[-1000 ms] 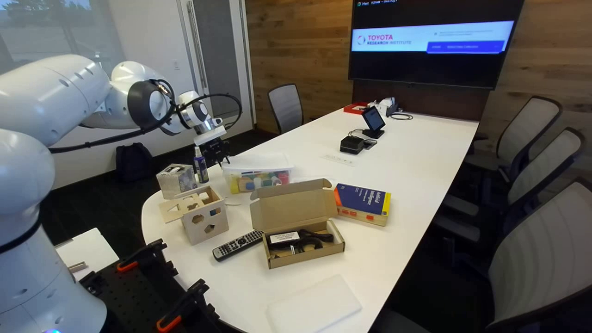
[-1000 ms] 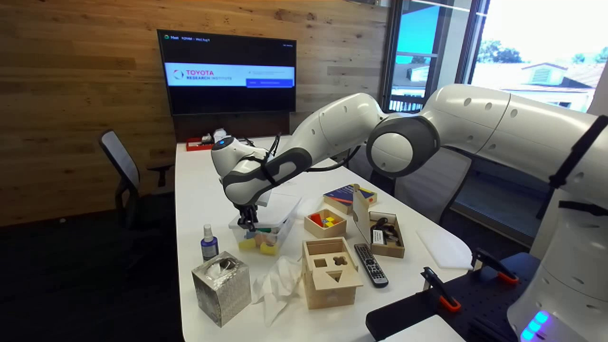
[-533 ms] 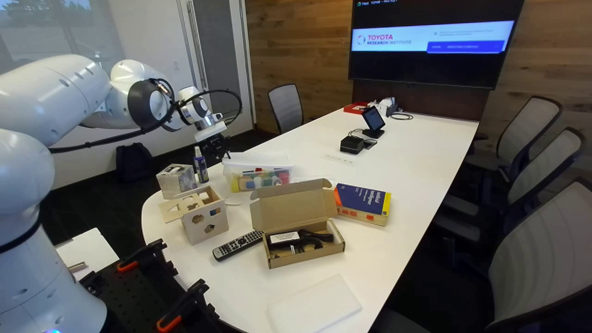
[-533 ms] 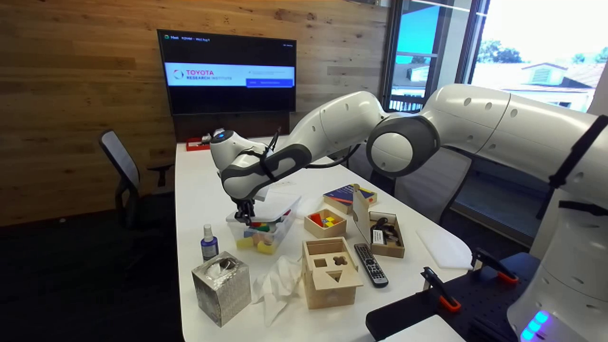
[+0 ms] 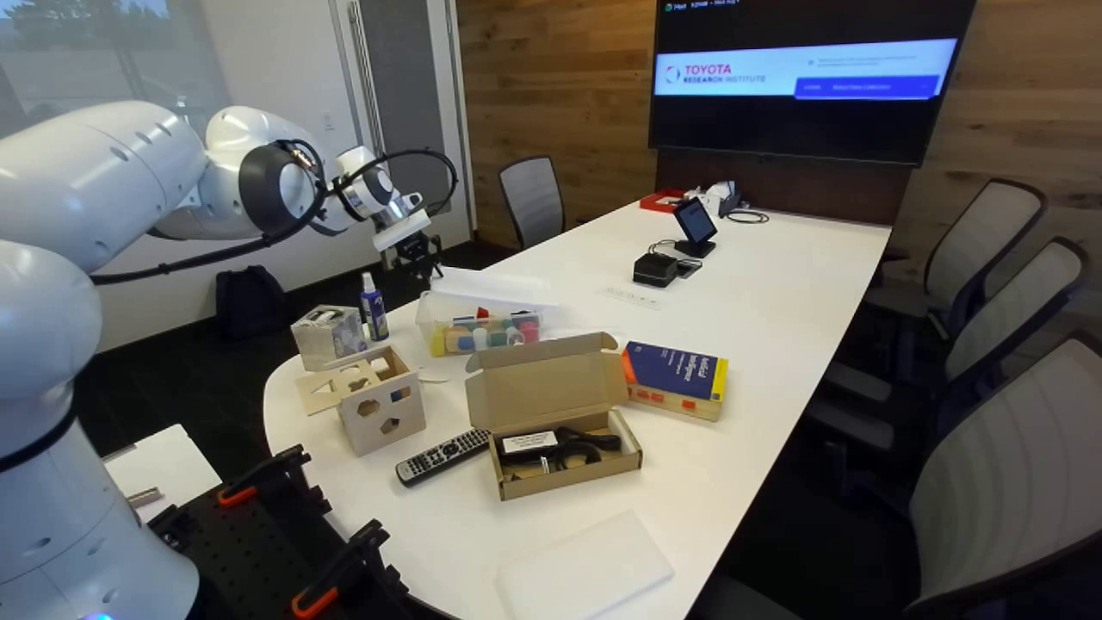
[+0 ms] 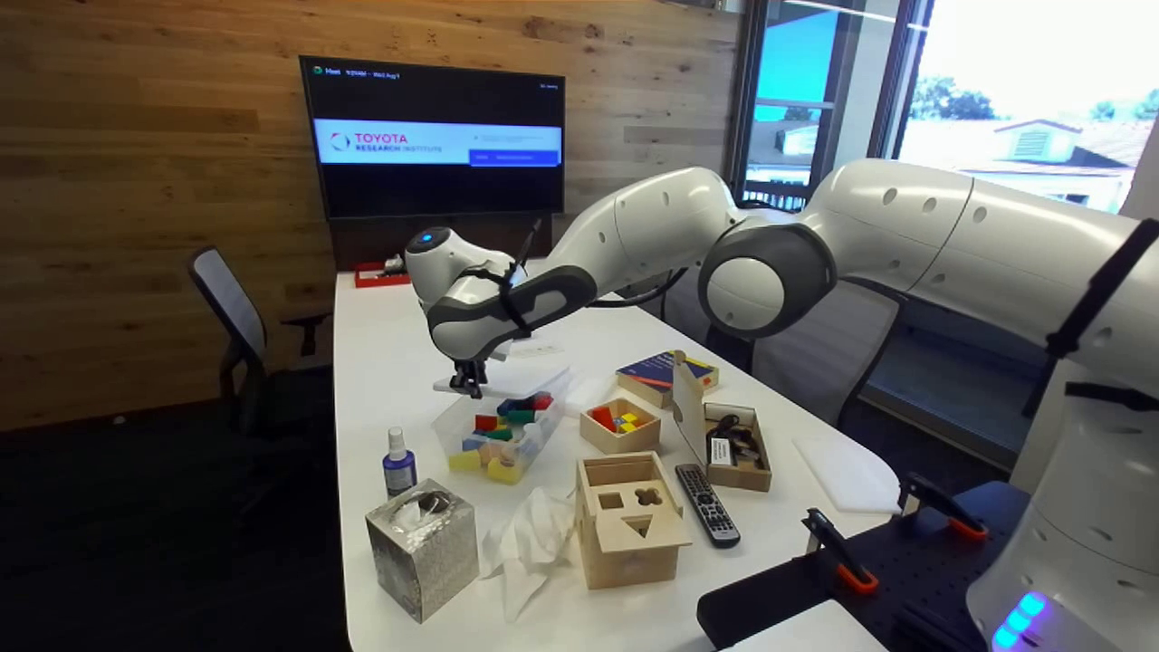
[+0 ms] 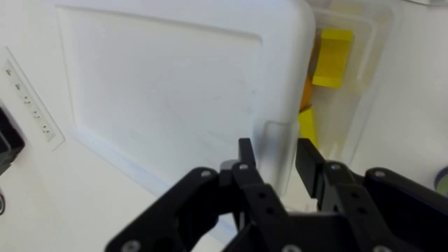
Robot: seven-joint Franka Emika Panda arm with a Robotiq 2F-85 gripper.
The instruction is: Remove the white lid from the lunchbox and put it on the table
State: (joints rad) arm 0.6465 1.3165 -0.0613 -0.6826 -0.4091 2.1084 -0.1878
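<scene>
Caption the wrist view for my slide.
Black fingers grip the white lid by one edge; yellow blocks in the lunchbox.

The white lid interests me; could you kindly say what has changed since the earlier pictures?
The hand, gripping the white lid by its edge, has lifted it higher and moved toward the far end of the table, uncovering more of the lunchbox and its colourful blocks. The lunchbox remains on the table; the remote control and tissue box have not moved.

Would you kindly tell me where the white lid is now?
In an exterior view, the white lid is left of centre, its edge in the jaws, above the lunchbox.
</scene>
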